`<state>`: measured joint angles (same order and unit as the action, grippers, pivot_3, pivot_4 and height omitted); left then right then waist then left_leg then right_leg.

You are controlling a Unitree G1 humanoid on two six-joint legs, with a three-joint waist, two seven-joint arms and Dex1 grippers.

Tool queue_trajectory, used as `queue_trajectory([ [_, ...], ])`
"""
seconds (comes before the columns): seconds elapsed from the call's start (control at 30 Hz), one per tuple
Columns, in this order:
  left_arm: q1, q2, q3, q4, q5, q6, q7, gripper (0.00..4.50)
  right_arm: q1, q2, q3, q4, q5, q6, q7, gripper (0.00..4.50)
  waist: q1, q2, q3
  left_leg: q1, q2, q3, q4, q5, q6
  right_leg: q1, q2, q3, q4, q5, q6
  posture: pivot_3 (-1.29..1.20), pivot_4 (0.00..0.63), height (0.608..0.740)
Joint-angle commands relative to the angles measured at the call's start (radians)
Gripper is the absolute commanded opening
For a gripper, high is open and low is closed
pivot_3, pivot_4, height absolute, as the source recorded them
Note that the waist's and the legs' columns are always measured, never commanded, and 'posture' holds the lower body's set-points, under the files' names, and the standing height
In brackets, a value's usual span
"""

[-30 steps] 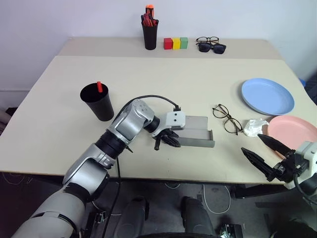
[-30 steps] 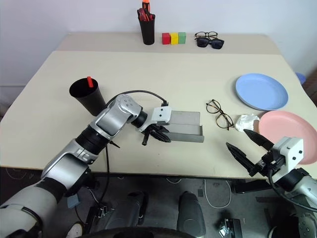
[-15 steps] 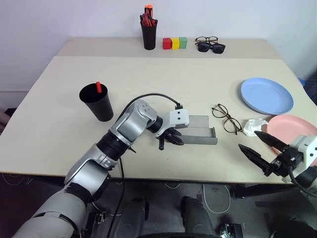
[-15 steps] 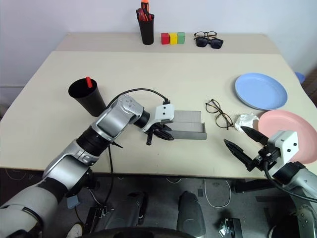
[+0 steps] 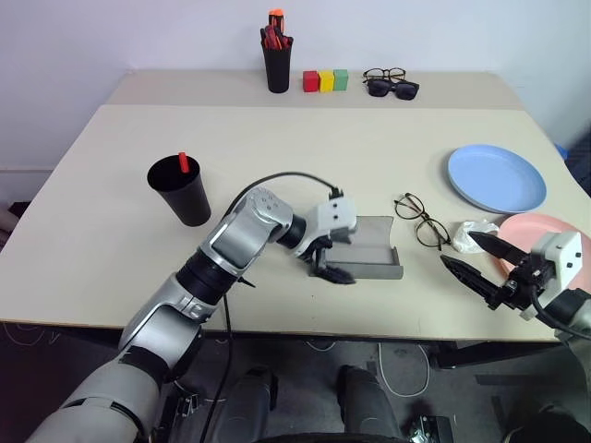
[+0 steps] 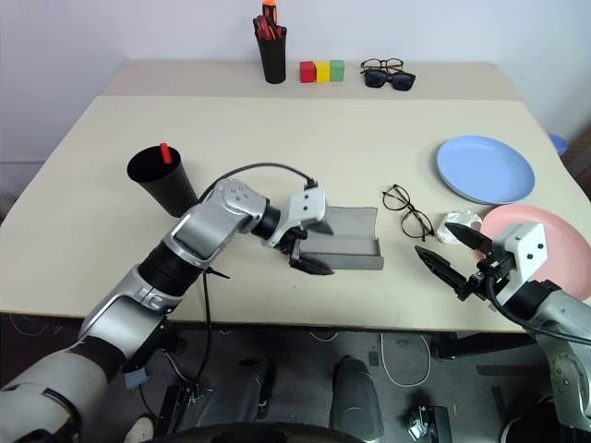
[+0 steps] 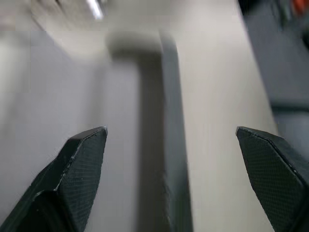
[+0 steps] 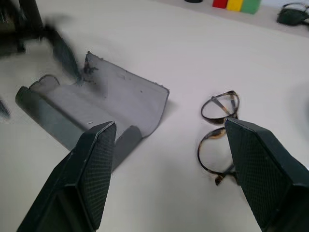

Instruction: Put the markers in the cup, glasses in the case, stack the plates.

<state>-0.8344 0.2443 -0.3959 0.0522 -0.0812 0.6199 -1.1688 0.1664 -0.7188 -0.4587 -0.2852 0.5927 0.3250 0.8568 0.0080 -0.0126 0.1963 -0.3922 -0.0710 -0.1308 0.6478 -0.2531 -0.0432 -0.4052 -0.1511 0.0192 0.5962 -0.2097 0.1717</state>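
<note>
The grey case [image 5: 371, 247] lies open on the table's near middle. My left gripper [image 5: 331, 261] hovers open over its left end; the case's front wall [image 7: 170, 145] runs between the spread fingers. The wire-framed glasses [image 5: 420, 220] lie just right of the case. My right gripper [image 5: 471, 258] is open above the near table edge, pointing at the glasses [image 8: 219, 124] and the case [image 8: 96, 112], holding nothing. The black cup [image 5: 182, 189] stands at the left with a red marker [image 5: 184, 161] sticking out of it. The light blue plate [image 5: 497, 178] and the pink plate [image 6: 568, 245] lie apart at the right.
A crumpled white tissue [image 5: 473, 231] lies between the glasses and the pink plate. At the back stand a black pen holder [image 5: 277, 60] with red pens, three coloured blocks [image 5: 323, 80], black sunglasses [image 5: 397, 89] and dark-framed spectacles [image 5: 385, 74].
My left gripper has gone from shut to open and risen a little at the case's left end. My right gripper has come forward over the table edge towards the glasses.
</note>
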Motion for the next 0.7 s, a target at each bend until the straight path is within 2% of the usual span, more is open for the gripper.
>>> queue_trajectory([
  [0.03,0.037,0.048,0.077,-0.114,-0.071,-0.09,-0.011,4.46,-0.092,-0.045,0.043,0.102,-0.017,0.016,0.041,3.62,-0.004,0.0,0.0,0.0,0.0,0.0,0.0,0.0,0.0,0.0,0.0,0.0,0.0,0.001,-0.001,0.0,0.15,0.739],
  [0.17,0.092,0.132,0.142,-0.235,-0.221,0.006,-0.086,4.46,-0.248,-0.086,0.126,0.289,-0.06,0.031,0.104,3.62,-0.016,0.002,0.0,0.001,0.0,0.0,0.0,0.0,0.0,0.0,0.001,0.0,0.0,0.003,-0.004,0.0,0.15,0.739],
  [0.3,0.214,0.233,0.169,-0.31,-0.194,-0.136,-0.069,4.46,-0.432,-0.126,0.215,0.515,-0.122,0.039,0.182,3.62,-0.022,0.003,0.0,0.001,0.0,0.001,0.0,0.0,0.0,0.001,0.0,0.001,0.0,0.003,-0.004,0.0,0.15,0.739],
  [0.4,0.277,0.291,0.158,-0.343,-0.174,-0.17,-0.052,4.46,-0.554,-0.136,0.27,0.662,-0.17,0.03,0.231,3.62,-0.024,0.003,0.0,0.001,0.0,0.001,-0.001,0.0,0.0,0.0,0.0,0.001,0.001,0.003,-0.005,0.0,0.15,0.739],
  [0.7,0.345,0.311,0.156,-0.421,-0.184,-0.121,0.068,4.46,-0.836,-0.106,0.407,0.98,-0.301,0.023,0.341,3.62,-0.025,0.003,0.0,0.001,0.0,0.0,0.0,0.0,0.0,0.0,0.0,0.001,0.0,0.003,-0.005,0.0,0.15,0.739],
])
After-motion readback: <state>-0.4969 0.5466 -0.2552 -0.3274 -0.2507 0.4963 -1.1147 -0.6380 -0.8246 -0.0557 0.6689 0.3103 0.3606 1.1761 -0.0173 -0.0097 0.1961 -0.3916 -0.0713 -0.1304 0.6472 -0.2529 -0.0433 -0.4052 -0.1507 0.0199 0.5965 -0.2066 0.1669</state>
